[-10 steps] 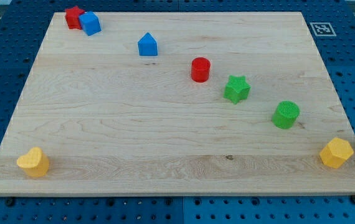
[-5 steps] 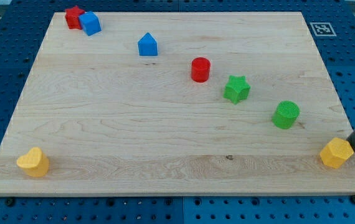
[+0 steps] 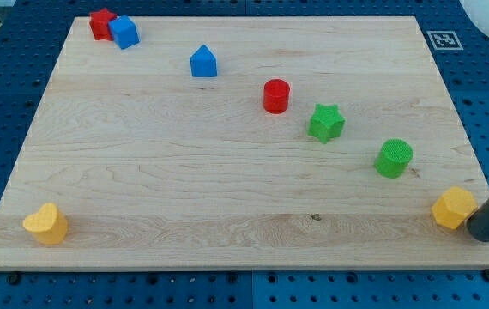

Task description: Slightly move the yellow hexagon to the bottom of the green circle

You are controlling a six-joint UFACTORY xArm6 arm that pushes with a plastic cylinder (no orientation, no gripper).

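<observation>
tip [image 3: 485, 237] is set on the board's bottom-right corner, touching or just beside the right face of the yellow hexagon [image 3: 453, 208]; contact cannot be confirmed at this resolution. no gripper is fitted, so no open or closed state applies; only a plain dark rod is seen, entering from the view's right edge and leaning down-left to the board. the yellow hexagon is located near the right end of the wooden board [image 3: 184, 197], below and to the right of the green circle [image 3: 394, 159], well apart from it. the hexagon is judged small, light, rigid and likely to slide easily on the smooth wood; being faceted, it may rotate if pushed off-centre, so a push through the middle of its right face is advised, directed to the view's left until it sits under the circle. a yellow heart-like block [image 3: 45, 223] is noted at bottom left. farther up, a green star [image 3: 326, 122], a red cylinder [image 3: 276, 95], a blue house-shaped block [image 3: 203, 62], and at the top left a blue block [image 3: 124, 32] touching a red block [image 3: 101, 22] are recorded.
</observation>
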